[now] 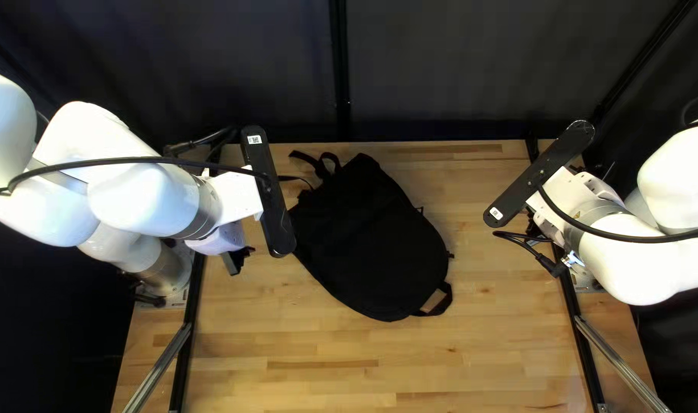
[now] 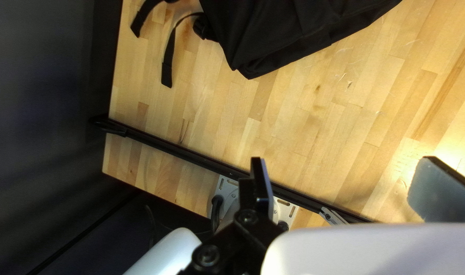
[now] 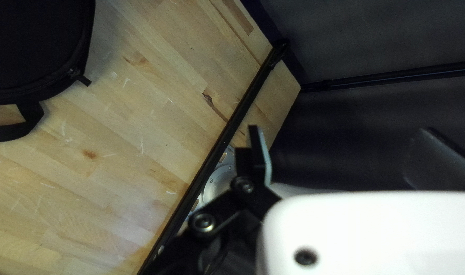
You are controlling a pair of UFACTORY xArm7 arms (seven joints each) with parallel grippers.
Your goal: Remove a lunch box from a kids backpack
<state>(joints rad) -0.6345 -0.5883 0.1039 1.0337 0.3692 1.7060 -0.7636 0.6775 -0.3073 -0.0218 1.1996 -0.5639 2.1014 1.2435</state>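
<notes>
Step in hand, as judged: approach, prior to opening. Left gripper (image 2: 342,163): fingers apart, nothing between them. Right gripper (image 3: 339,131): same state. The backpack (image 1: 368,237) lies ahead of the left gripper, well apart from the right gripper. The lunch box is out of sight, presumably inside. Next: steady the backpack with the left gripper; advance the right gripper to the rim tab (image 3: 84,80) and unzip.

Slanted overhead view of table (image 1: 471,344), closer downward wrist views, all sharing backpack (image 1: 372,245)
</notes>
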